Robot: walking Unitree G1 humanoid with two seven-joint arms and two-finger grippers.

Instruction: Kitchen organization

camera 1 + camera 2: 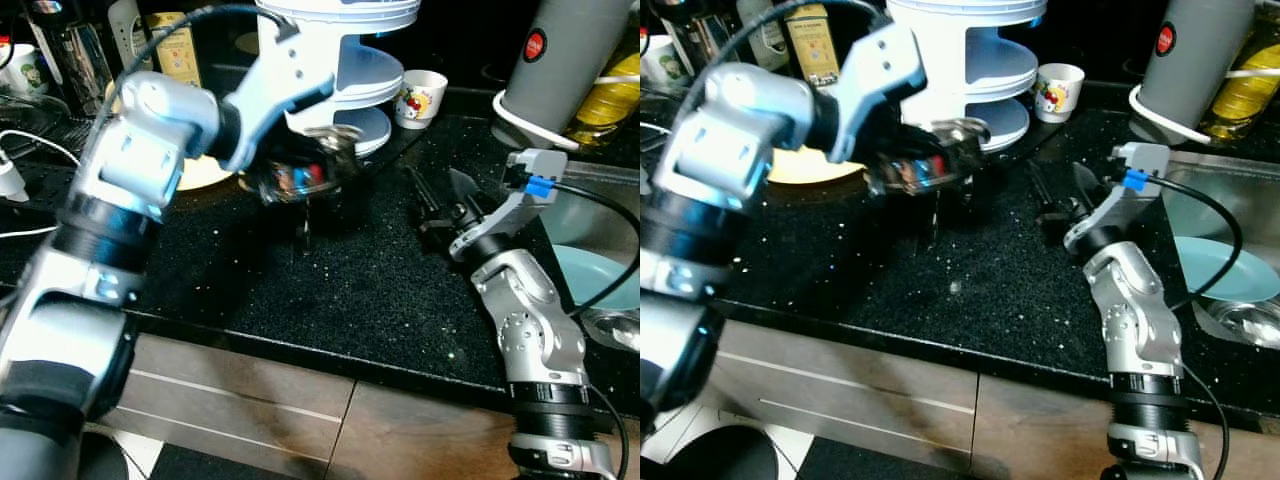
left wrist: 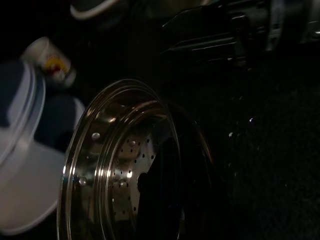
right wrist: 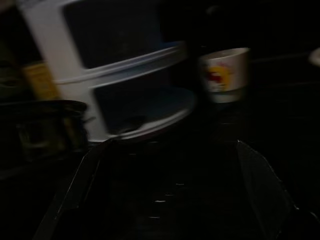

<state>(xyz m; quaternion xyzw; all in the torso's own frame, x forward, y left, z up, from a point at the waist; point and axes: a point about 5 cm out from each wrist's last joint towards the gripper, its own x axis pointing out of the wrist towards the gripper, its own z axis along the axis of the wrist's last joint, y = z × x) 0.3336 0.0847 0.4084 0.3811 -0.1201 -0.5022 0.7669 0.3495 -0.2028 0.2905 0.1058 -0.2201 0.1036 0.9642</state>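
We see a black speckled tabletop (image 1: 340,290) over wood-look cabinet fronts (image 1: 250,400), with a steel sink (image 1: 1230,200) on the right holding a pale blue plate (image 1: 1225,268). At the back stand a white tiered rack (image 1: 350,70), a small printed cup (image 1: 418,98), a grey canister (image 1: 565,60) and a yellow plate (image 1: 805,165). Our left gripper (image 1: 300,175) is closed on a perforated steel strainer bowl (image 2: 120,175), held well above the tabletop beside the rack. The left wrist view shows its holes and shiny rim. Our right gripper (image 1: 440,195) rests low over the tabletop near the sink, fingers (image 3: 260,185) spread apart, pointing at the rack and cup.
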